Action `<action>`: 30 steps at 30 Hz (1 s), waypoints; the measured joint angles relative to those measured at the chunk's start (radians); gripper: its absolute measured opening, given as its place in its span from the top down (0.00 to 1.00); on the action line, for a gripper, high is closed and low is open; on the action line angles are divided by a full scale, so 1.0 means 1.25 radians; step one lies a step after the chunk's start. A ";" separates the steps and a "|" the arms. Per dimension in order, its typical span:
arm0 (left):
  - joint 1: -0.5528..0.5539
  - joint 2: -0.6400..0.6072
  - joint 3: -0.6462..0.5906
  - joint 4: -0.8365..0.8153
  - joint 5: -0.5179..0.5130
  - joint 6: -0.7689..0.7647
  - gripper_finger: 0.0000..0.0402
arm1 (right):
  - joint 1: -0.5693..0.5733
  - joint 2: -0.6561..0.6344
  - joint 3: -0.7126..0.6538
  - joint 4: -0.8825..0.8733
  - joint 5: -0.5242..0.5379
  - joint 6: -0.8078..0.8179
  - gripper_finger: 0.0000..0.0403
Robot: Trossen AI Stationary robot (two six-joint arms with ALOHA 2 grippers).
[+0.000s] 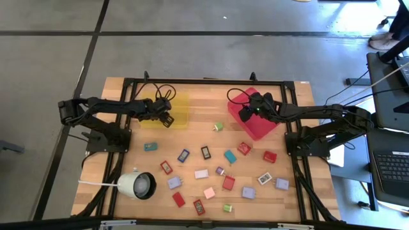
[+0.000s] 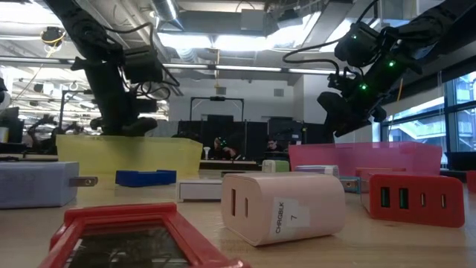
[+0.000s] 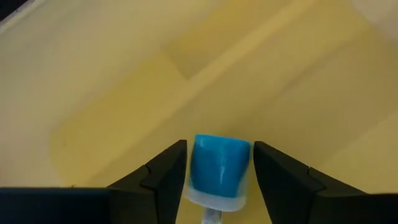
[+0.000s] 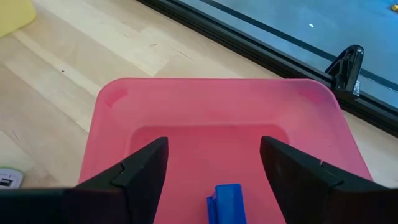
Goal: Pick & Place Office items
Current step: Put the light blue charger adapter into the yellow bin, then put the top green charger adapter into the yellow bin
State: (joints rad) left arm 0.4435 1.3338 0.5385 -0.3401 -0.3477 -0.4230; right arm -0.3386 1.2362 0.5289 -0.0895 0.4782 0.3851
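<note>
Looks like a robotics lab or open workshop. Bare concrete floor (image 1: 192,57), exposed ceiling ducts (image 2: 216,18), strip lights and seated people at monitors (image 2: 223,149) beyond the wooden workbench (image 1: 192,102).

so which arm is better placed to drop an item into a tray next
Left. The left gripper is shut on a blue item directly above the yellow tray. The right gripper hangs open over the red tray, holding nothing.

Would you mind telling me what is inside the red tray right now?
One small blue rectangular block lies in the shallow pink-red plastic tray, below the open right claw. The rest of the visible floor is bare; the part nearest the wrist camera is out of view.
</note>
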 joint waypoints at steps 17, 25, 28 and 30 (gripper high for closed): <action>-0.045 -0.001 0.261 -0.107 0.006 0.161 0.51 | 0.000 0.000 0.000 0.045 -0.051 -0.067 0.36; -0.136 -0.001 0.299 -0.028 0.068 0.161 0.45 | 0.000 0.000 0.000 0.121 -0.251 -0.151 0.36; -0.170 -0.001 0.299 0.026 0.107 0.160 0.42 | 0.000 0.000 0.000 0.134 -0.269 -0.154 0.36; -0.195 -0.001 0.299 0.064 0.113 0.161 0.40 | 0.000 0.000 0.000 0.134 -0.270 -0.154 0.36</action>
State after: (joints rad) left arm 0.1998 1.3327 0.9119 -0.2603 -0.2070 -0.2222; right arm -0.3389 1.2362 0.5293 0.0784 0.1413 0.1928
